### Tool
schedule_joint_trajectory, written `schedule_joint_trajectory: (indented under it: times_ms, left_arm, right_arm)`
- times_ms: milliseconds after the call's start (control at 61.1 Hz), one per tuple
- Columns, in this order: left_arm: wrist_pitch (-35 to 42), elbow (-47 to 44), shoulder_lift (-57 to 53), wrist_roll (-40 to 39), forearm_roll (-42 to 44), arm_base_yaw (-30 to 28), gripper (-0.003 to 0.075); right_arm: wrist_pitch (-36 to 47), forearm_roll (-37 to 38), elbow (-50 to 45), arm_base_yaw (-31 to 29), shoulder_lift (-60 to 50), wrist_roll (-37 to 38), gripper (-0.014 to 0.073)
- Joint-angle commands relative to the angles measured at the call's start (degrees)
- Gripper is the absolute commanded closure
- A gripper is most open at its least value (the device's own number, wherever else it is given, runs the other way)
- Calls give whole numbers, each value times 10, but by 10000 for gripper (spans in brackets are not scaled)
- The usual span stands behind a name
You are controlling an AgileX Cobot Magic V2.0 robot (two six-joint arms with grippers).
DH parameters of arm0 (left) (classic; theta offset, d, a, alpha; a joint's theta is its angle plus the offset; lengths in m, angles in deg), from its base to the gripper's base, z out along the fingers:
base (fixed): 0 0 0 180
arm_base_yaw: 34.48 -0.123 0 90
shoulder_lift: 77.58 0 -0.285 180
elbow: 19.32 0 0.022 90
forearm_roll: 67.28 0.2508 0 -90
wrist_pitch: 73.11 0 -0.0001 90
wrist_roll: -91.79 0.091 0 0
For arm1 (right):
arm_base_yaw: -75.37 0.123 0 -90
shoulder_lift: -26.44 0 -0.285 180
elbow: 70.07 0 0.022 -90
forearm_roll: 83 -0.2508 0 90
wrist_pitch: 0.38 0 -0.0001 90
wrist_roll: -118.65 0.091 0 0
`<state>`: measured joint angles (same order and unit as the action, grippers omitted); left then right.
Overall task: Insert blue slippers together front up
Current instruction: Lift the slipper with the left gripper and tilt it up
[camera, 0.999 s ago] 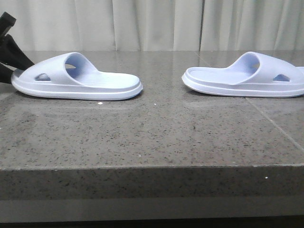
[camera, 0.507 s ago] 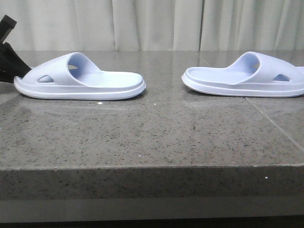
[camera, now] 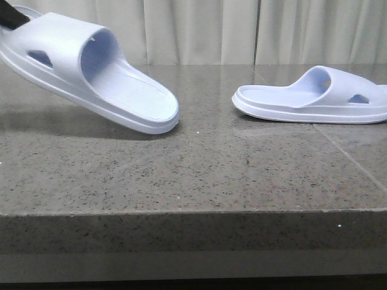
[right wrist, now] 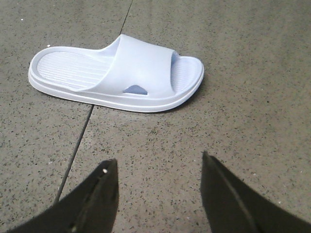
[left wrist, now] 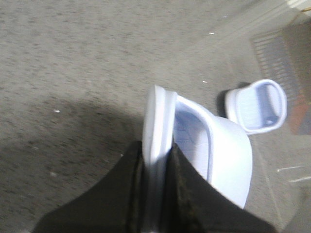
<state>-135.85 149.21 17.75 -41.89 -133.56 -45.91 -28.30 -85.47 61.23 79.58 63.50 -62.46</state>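
At far left, the left end effector (left wrist: 155,194), black, is clamped on the sole edge of one pale lavender-blue moulded foam slipper (camera: 91,66), lifted and tilted, toe end high, lower end just above or on the counter, can't tell which. Dark shadow under it. Speckled grey polished stone counter (camera: 193,175), thick front edge, faint seam line. Second matching slipper (camera: 314,96) lies flat at right, well apart. Right end effector (right wrist: 158,194) hovers near it, fingers spread, holding nothing. Pale pleated curtain (camera: 199,30) behind.

Perhaps a lab setup; speckled granite table (camera: 199,175); pale pleated curtain (camera: 199,30) behind.
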Motion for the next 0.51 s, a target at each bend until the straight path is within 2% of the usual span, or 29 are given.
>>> schedule_joint_trajectory:
  times_ms: [0, 229, 491]
  left_arm:
    - [-8, -26, -66, 34, -93, -1, 741]
    - [1, -112, -145, 75, -195, -1, 741]
    - [23, -182, -170, 91, -234, -1, 741]
  right_arm:
    - [43, 6, 19, -3, 6, -3, 179]
    - [44, 6, 19, -3, 6, -3, 179]
    - [47, 6, 19, -3, 6, -3, 179]
